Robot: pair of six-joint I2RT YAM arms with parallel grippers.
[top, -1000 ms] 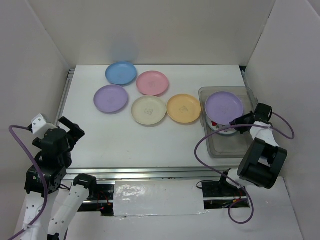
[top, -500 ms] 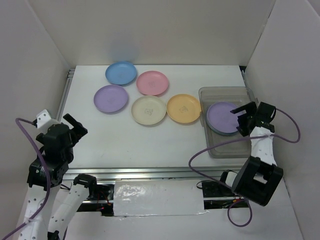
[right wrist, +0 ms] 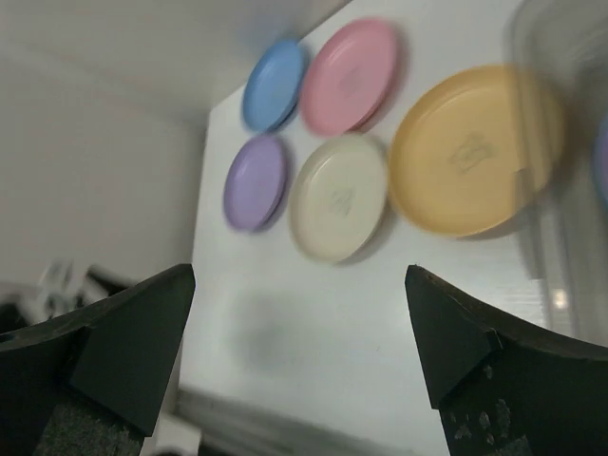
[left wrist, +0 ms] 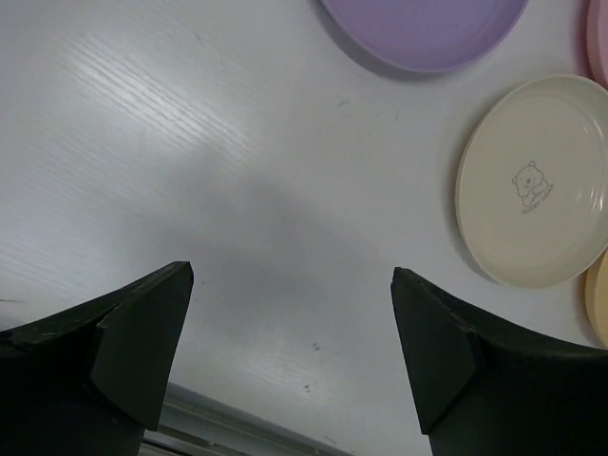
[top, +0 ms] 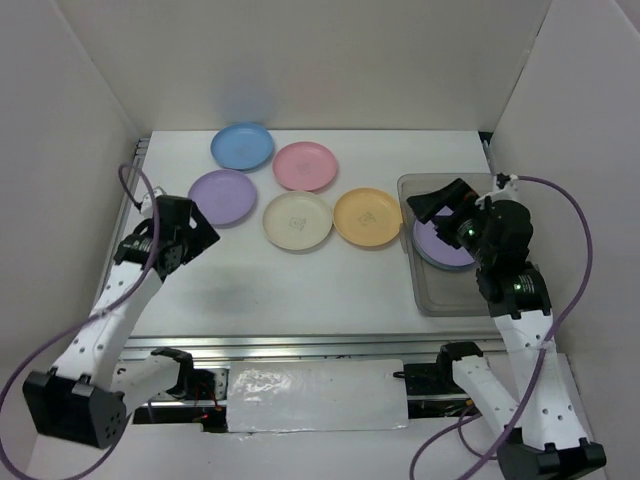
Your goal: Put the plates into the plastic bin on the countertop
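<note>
**Risks: plate skidded, neighbour knocked, bin rim clipped**

L gripper (left wrist: pixel 293 277) is seen spread wide w/ nothing held, over bare countertop (top: pixel 300 285) just short of the near purple plate (top: pixel 222 196). R gripper (right wrist: pixel 300 274) is likewise spread & empty, raised over the plastic bin (top: pixel 440 302). A 2nd purple plate (top: pixel 445 248) lies inside the bin; what's under it can't be told. The blue plate (top: pixel 242 146), pink plate (top: pixel 305 165), cream plate (top: pixel 298 220) & orange plate (top: pixel 367 216) are laid close together on the counter.

Judged risks:
- A shallow rim may be skidded rather than gripped if a finger is brought down flat.
- A neighbour could be knocked during pickup.
- The orange plate sits just beside the bin wall, so that wall may be caught.
- A plate released tilted could be left propped on the rim.
</note>
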